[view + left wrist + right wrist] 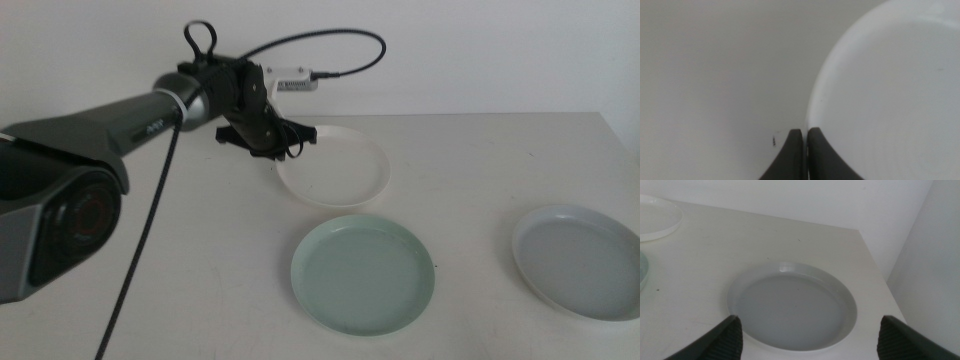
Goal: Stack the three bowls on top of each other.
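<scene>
White table [480, 160] holds three bowls; left gripper [804, 136] clenches the white bowl [340, 165] by its rim; right gripper [810, 335], jaws spread, waits off to the side of the grey-blue bowl [792, 307]; mint green bowl [363, 273] lies between.

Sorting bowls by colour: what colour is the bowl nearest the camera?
Mint green bowl, clearest in the middle view.

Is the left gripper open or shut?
Shut: the left gripper pinches the white bowl's rim, jaws nearly touching.
</scene>
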